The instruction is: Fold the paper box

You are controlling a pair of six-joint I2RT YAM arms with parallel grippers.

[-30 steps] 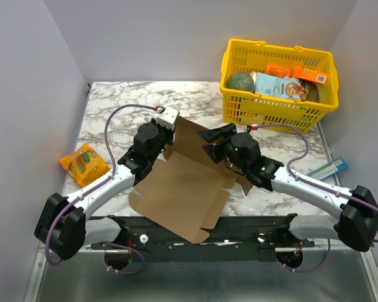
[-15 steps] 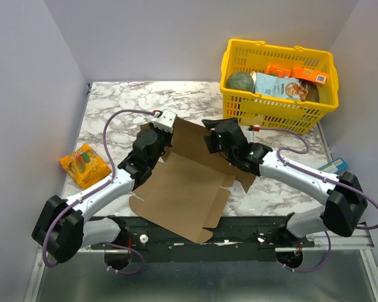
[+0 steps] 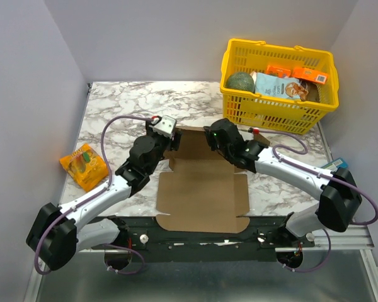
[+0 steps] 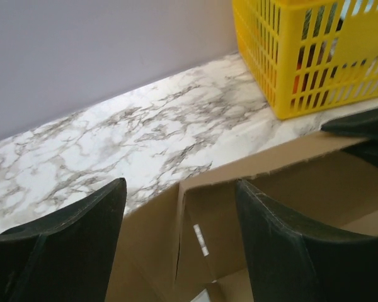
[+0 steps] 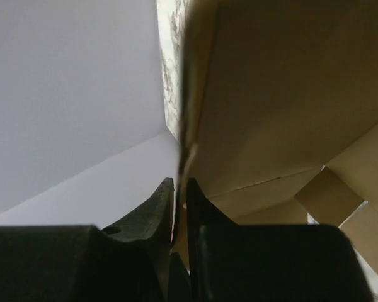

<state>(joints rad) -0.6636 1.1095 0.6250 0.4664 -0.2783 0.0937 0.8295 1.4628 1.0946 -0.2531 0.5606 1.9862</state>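
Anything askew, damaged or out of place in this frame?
The brown corrugated cardboard sheet overhangs the marble table's near edge, over the black rail. A blue-and-white packet lies beyond the table's right edge. Nothing looks torn or spilled.

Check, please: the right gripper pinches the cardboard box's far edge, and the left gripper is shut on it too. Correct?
Only partly. The left wrist view shows the left gripper open, fingers apart over the cardboard box. The right gripper does pinch its far edge.
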